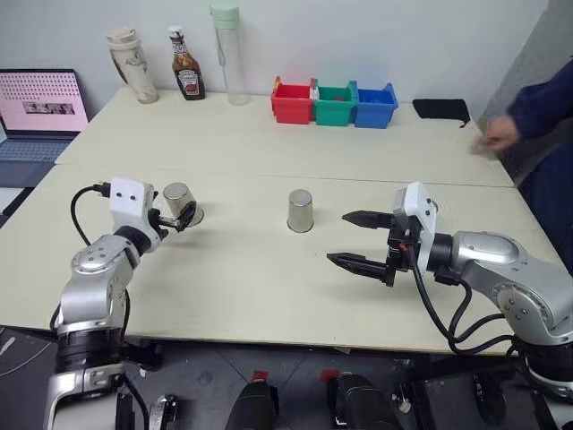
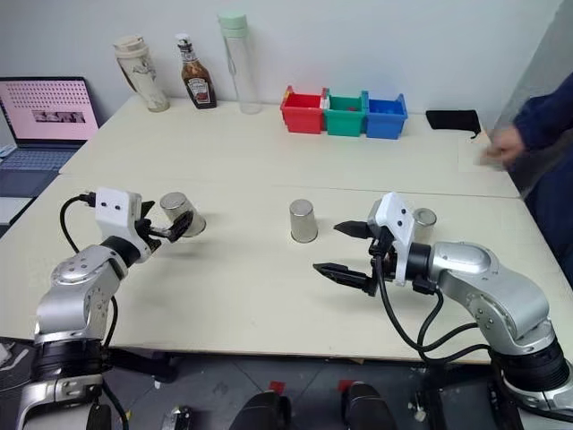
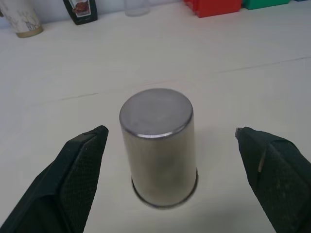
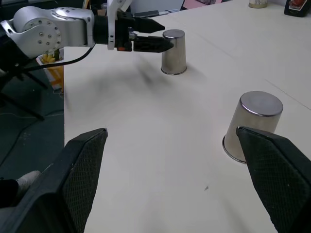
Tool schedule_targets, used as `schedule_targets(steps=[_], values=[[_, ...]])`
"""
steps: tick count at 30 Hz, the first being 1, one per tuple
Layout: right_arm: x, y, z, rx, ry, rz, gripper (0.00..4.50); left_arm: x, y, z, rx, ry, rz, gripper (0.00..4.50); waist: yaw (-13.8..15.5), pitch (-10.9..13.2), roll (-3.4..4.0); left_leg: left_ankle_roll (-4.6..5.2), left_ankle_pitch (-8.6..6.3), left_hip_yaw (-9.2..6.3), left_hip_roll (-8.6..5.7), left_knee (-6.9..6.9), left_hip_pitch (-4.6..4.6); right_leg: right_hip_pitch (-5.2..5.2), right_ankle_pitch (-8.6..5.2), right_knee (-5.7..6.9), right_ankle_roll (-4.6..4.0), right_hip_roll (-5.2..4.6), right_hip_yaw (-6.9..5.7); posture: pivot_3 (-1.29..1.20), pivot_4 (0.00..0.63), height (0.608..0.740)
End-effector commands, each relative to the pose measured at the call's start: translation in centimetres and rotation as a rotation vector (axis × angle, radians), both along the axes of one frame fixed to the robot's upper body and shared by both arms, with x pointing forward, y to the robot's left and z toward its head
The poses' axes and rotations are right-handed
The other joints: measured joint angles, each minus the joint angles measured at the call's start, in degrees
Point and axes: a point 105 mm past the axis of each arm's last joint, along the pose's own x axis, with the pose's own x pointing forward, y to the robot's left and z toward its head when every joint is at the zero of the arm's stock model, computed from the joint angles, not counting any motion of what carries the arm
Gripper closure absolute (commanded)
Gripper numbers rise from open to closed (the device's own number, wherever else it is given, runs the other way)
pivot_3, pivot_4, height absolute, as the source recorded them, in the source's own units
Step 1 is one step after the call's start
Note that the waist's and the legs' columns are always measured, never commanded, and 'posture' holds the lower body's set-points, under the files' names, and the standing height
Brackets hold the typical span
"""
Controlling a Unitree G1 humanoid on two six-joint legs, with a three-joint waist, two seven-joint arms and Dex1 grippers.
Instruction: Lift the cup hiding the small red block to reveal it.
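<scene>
- Pale cream tabletop [image 1: 251,287], two slabs joined by a seam running left to right, against a plain light wall.
- Far left: an open laptop [image 1: 40,112] with a pink screen, on a separate surface.
- Along the far edge: a patterned beige tumbler [image 1: 132,64], a brown sauce bottle [image 1: 186,76] and a tall clear bottle [image 1: 229,52] with a pale green cap.
- Far centre: a red bin [image 1: 292,101], green bin [image 1: 335,104] and blue bin [image 1: 375,106] touching in a row; I cannot tell what they hold.
- A black flat object [image 1: 440,109] lies to the right of the bins; a person's hand [image 1: 499,134] in a blue sleeve reaches in at the far right.
- Three steel cups stand upside down: left cup [image 3: 159,150], middle cup [image 1: 301,210], right cup [image 2: 423,221].
- Left tool [image 3: 170,145]: fingers wide apart, either side of the left cup, not touching it.
- Right tool [image 1: 363,240]: fingers wide, holding nothing, near the right cup and to the right of the middle one.
</scene>
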Motion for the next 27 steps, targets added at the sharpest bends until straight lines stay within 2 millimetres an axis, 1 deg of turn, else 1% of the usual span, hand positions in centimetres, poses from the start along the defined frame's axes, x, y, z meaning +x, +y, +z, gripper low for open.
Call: schedule_targets(steps=[1, 5, 7, 9, 10, 12, 14, 15, 16, 17, 18, 19, 20, 22, 23, 25, 27], values=[[-0.4, -0.3, 1.2, -0.005, -0.060, -0.020, 0.00, 0.9, 0.0, 0.2, 0.032, -0.022, 0.006, 0.03, -0.05, 0.00, 0.00, 0.00, 0.00, 0.00, 0.00, 0.00, -0.01, -0.01, 0.00, 0.00, 0.00, 0.00, 0.00, 0.00, 0.150, 0.740], [-0.2, -0.9, 1.6, -0.011, -0.068, -0.066, 0.00, 2.1, -0.3, -0.5, 0.025, -0.005, -0.001, 0.03, 0.01, 0.00, -0.01, 0.00, 0.00, -0.01, -0.01, 0.01, -0.01, 0.00, 0.00, 0.00, 0.00, -0.01, 0.00, 0.00, 0.150, 0.740], [-0.2, -1.1, 1.7, -0.017, -0.071, -0.083, 0.00, 2.8, 0.3, -0.7, 0.016, -0.002, 0.040, 0.03, 0.09, 0.00, -0.01, 0.00, 0.00, -0.04, -0.01, 0.04, -0.02, 0.00, 0.00, 0.01, 0.00, -0.02, -0.03, 0.00, 0.150, 0.740], [-0.1, -1.4, 1.7, -0.029, -0.074, -0.098, 0.00, 3.2, 0.6, -0.8, 0.013, -0.005, 0.054, 0.42, 0.08, -0.01, -0.02, 0.00, 0.00, -0.04, -0.03, 0.05, -0.01, 0.02, 0.01, 0.02, 0.00, -0.01, -0.04, 0.00, 0.150, 0.740], [0.0, -1.5, 1.7, -0.033, -0.075, -0.104, 0.00, 3.3, 0.5, -0.9, 0.014, -0.007, 0.048, 0.52, 0.07, -0.02, -0.04, 0.00, 0.00, -0.03, -0.02, 0.05, -0.02, 0.02, 0.01, 0.01, 0.01, -0.01, -0.05, 0.00, 0.150, 0.740], [0.0, -1.7, 1.8, -0.027, -0.070, -0.117, 0.00, 3.5, 0.2, -0.9, -0.001, -0.013, 0.026, 1.00, 0.07, -0.02, -0.04, 0.00, 0.00, -0.01, -0.04, 0.04, -0.02, 0.01, 0.01, 0.01, 0.01, -0.02, -0.05, 0.00, 0.150, 0.740], [0.1, -1.8, 1.9, -0.027, -0.066, -0.123, 0.00, 3.6, -0.1, -1.0, -0.009, -0.016, 0.006, 1.36, 0.01, -0.02, -0.04, 0.00, 0.00, 0.00, -0.04, 0.03, -0.02, 0.00, 0.01, 0.00, 0.01, -0.02, -0.04, 0.00, 0.150, 0.740], [0.2, -1.9, 1.9, -0.028, -0.066, -0.126, 0.00, 3.6, -0.3, -1.0, -0.014, -0.018, -0.012, 1.61, 0.04, -0.02, -0.04, 0.00, 0.00, 0.01, -0.04, 0.03, -0.03, 0.00, 0.01, -0.01, 0.01, -0.04, -0.04, 0.00, 0.150, 0.740], [0.2, -1.9, 2.0, -0.028, -0.065, -0.127, 0.00, 3.6, -0.5, -1.0, -0.017, -0.019, -0.024, 1.76, 0.05, -0.02, -0.04, 0.00, 0.00, -0.02, -0.04, 0.03, -0.04, 0.00, 0.01, 0.00, 0.01, -0.05, -0.03, 0.00, 0.150, 0.740], [0.2, -1.9, 2.0, -0.029, -0.065, -0.129, 0.00, 3.6, -0.6, -1.0, -0.019, -0.022, -0.028, 1.78, 0.05, -0.02, -0.04, 0.00, 0.00, -0.03, -0.04, 0.03, -0.03, 0.00, 0.01, 0.00, 0.01, -0.05, -0.03, 0.00, 0.150, 0.740], [0.3, -2.0, 2.1, -0.028, -0.067, -0.132, 0.00, 3.7, -0.6, -0.6, -0.022, -0.036, -0.030, 1.78, 0.04, -0.02, -0.04, 0.00, 0.00, -0.03, -0.03, 0.03, -0.03, 0.00, 0.01, 0.01, 0.01, -0.05, -0.03, 0.00, 0.150, 0.740], [0.4, -2.0, 2.1, -0.029, -0.070, -0.133, 0.00, 3.7, -0.6, 0.2, -0.029, -0.059, -0.025, 1.78, 0.03, -0.02, -0.04, 0.00, 0.00, -0.03, -0.03, 0.03, -0.03, 0.00, 0.01, 0.01, 0.01, -0.05, -0.03, 0.00, 0.150, 0.740], [0.5, -2.0, 2.2, -0.034, -0.074, -0.132, 0.00, 3.7, -0.5, 1.1, -0.047, -0.082, -0.018, 1.78, 0.03, -0.02, -0.04, 0.00, 0.00, -0.03, -0.03, 0.03, -0.03, 0.00, 0.01, 0.01, 0.01, -0.05, -0.03, 0.00, 0.150, 0.740], [0.4, -1.8, 2.1, -0.038, -0.071, -0.122, 0.00, 3.4, -0.2, 3.7, -0.111, -0.131, -0.020, 1.78, 0.01, -0.02, -0.05, 0.00, 0.00, -0.03, -0.03, 0.06, -0.04, 0.00, 0.02, 0.02, 0.01, -0.05, -0.03, 0.00, 0.150, 0.740], [0.4, -1.7, 2.1, -0.037, -0.068, -0.118, 0.00, 3.1, -0.2, 4.4, -0.128, -0.142, -0.025, 1.78, -0.05, 0.00, -0.08, 0.00, 0.00, -0.04, -0.03, 0.07, -0.06, -0.01, 0.02, 0.02, 0.01, -0.05, -0.03, 0.00, 0.150, 0.740], [0.3, -1.4, 2.3, -0.011, -0.055, -0.111, 0.00, 2.1, 0.9, 6.1, -0.140, -0.146, -0.012, 1.78, -0.10, -0.01, -0.09, 0.00, 0.00, -0.11, -0.02, 0.12, -0.12, -0.02, 0.02, 0.03, 0.01, -0.05, -0.04, 0.00, 0.150, 0.740], [0.3, -1.2, 2.4, 0.006, -0.047, -0.108, 0.00, 1.3, 2.0, 6.9, -0.138, -0.138, 0.018, 1.78, -0.33, -0.01, -0.09, 0.00, 0.00, -0.12, -0.01, 0.11, -0.12, -0.02, 0.02, 0.04, 0.01, -0.05, -0.03, 0.00, 0.150, 0.740]])
